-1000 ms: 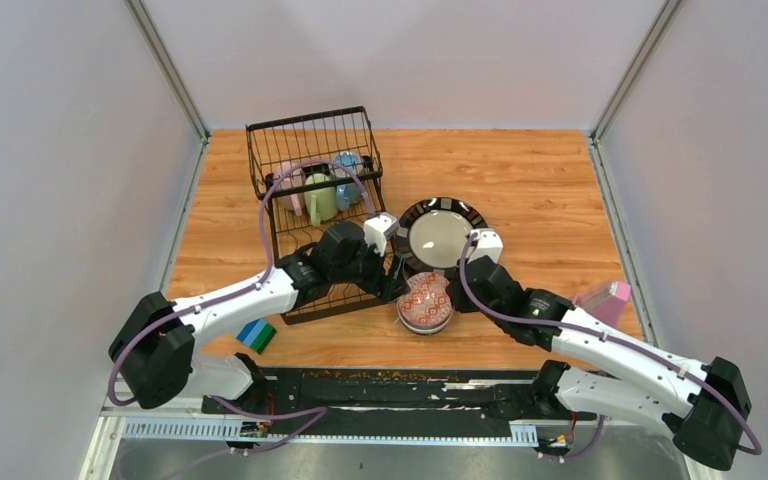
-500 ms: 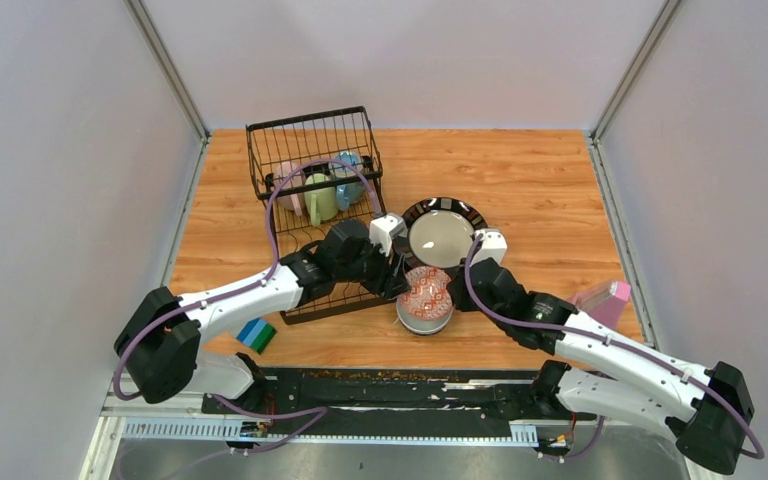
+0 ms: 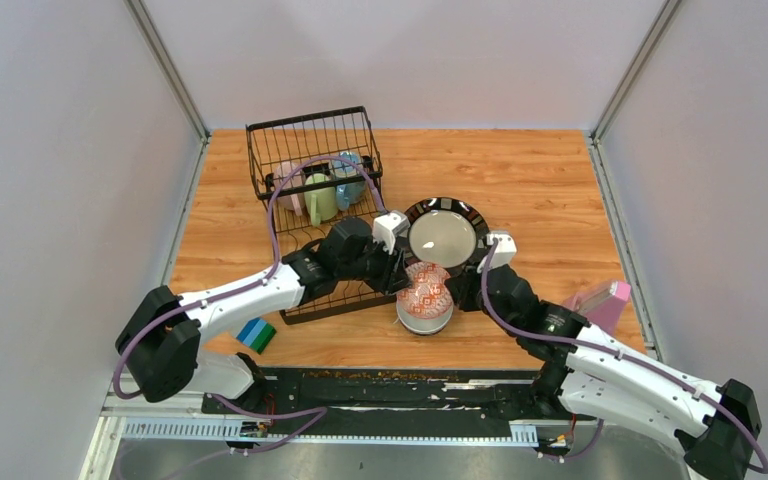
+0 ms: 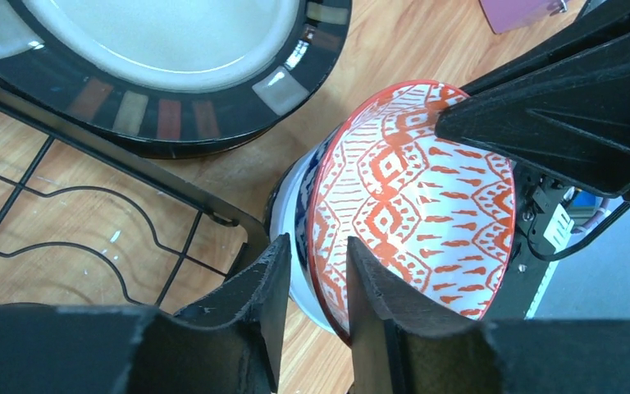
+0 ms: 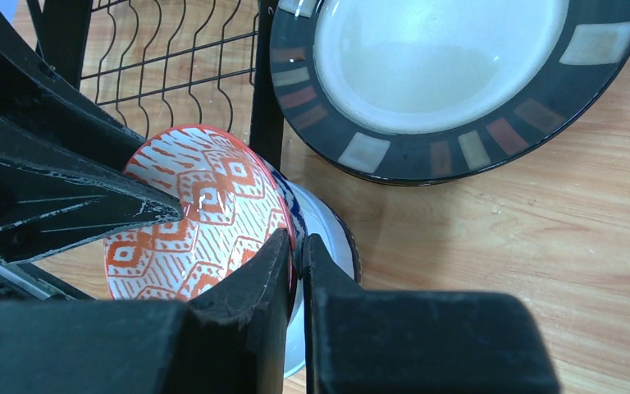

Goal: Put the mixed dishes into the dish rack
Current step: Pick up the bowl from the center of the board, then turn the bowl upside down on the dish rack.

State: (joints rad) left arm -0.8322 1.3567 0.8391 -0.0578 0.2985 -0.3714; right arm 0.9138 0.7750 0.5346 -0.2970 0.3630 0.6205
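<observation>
An orange-patterned bowl [image 3: 425,292] [image 4: 418,205] [image 5: 197,222] stands tilted inside a white bowl [image 3: 423,322] [image 5: 328,238] in front of the black-rimmed cream plate [image 3: 445,235] [image 5: 451,74]. My right gripper [image 3: 457,290] [image 5: 297,240] is shut on the patterned bowl's right rim. My left gripper [image 3: 401,283] [image 4: 318,246] straddles the opposite rim, one finger inside and one outside, with a narrow gap still showing. The black wire dish rack [image 3: 310,170] [image 4: 90,156] sits left of the bowls and holds a green mug [image 3: 320,197], a pink mug [image 3: 292,185] and a blue mug [image 3: 348,178].
A blue-green striped sponge [image 3: 256,335] lies near the front edge, left of the rack. A pink container [image 3: 603,300] stands at the right edge, beside the right arm. The rack's lower wire corner is close to the white bowl.
My left gripper has stayed at the patterned bowl's rim and its jaws have narrowed a lot. The right arm has shifted right and the bowl stands more tilted.
</observation>
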